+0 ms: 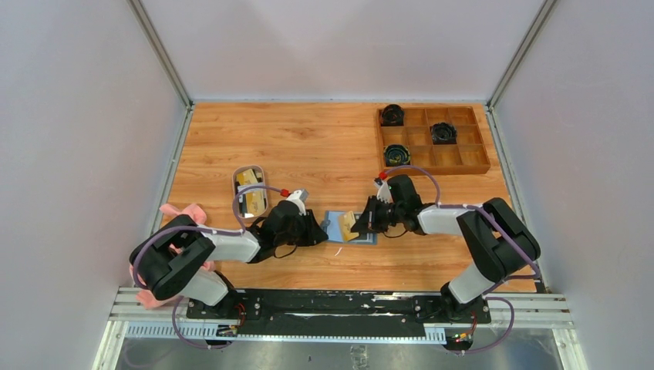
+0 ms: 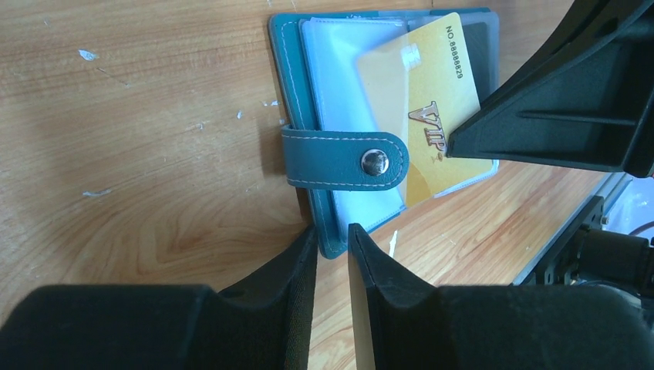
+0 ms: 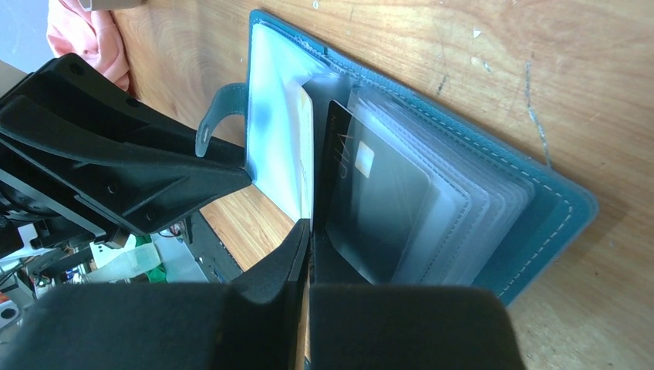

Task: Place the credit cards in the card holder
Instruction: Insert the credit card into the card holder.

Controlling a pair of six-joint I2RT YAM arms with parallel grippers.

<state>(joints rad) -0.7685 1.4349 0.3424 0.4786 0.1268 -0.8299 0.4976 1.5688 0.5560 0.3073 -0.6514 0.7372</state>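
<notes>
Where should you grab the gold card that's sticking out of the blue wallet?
Pinch the bare end of the gold card, the part outside the clear pocket, with a finger on each flat face. Come from the right arm's side, because the other end is tucked into the wallet. The right gripper pinches it there.

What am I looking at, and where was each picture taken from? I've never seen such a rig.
Two robot arms stand at a table. The wide picture comes from overhead, the other two from a camera on each wrist. On it: an open teal card holder, a white dish of cards, a wooden tray, a pink cloth. The right fingers pinch a gold card, partly under a clear pocket. The left fingers sit either side of the holder's edge; whether they grip is unclear.
</notes>
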